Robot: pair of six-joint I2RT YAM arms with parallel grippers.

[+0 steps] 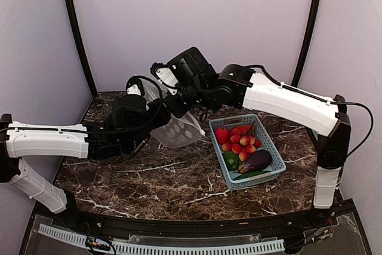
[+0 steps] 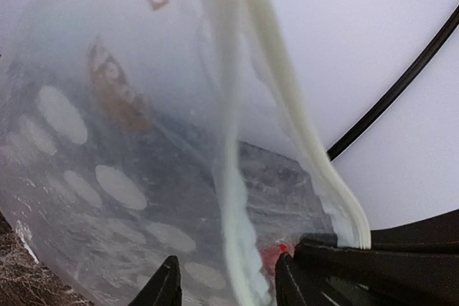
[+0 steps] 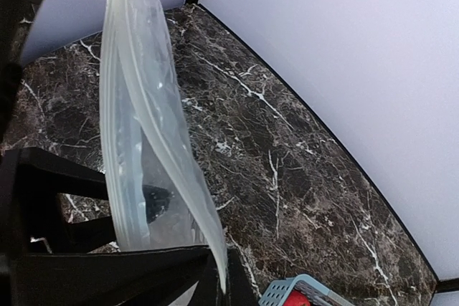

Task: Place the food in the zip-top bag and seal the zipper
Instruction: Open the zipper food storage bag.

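Observation:
The clear zip-top bag (image 1: pixel 179 131) with white dots hangs above the table between my two grippers. My right gripper (image 1: pixel 180 101) is shut on its mouth edge; in the right wrist view the bag (image 3: pixel 136 127) runs down into the closed fingers (image 3: pixel 233 281). My left gripper (image 1: pixel 155 104) is beside the bag. In the left wrist view the bag (image 2: pixel 100 177) fills the frame, and the whitish zipper strip (image 2: pixel 235 177) passes between the parted fingers of the left gripper (image 2: pixel 226 288). The slider shows at the right end of the zipper. The food, red round pieces (image 1: pixel 239 138) and a purple eggplant (image 1: pixel 256 160), lies in the basket.
The light-blue slotted basket (image 1: pixel 271 145) stands right of the bag on the dark marble table (image 1: pixel 167 177); its corner shows in the right wrist view (image 3: pixel 283 293). Pale walls and black posts close in the back and sides.

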